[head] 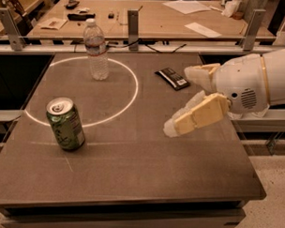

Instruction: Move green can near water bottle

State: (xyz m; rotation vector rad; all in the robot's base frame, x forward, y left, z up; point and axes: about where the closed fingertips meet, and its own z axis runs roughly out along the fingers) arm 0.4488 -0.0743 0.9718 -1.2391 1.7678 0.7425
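Observation:
The green can (65, 124) stands upright on the dark table (131, 181), at the front left, on the edge of a white circle drawn on the tabletop. The water bottle (96, 49) stands upright at the back of the table, inside the circle. My gripper (179, 101) reaches in from the right, hovering above the middle right of the table. It is open and empty, well to the right of the can, with its tan fingers (198, 115) pointing left.
A flat black packet (172, 78) lies at the back right of the table, just behind the gripper. A metal rail (135, 46) runs along the table's far edge, with a wooden bench holding papers and small items (150, 17) beyond it.

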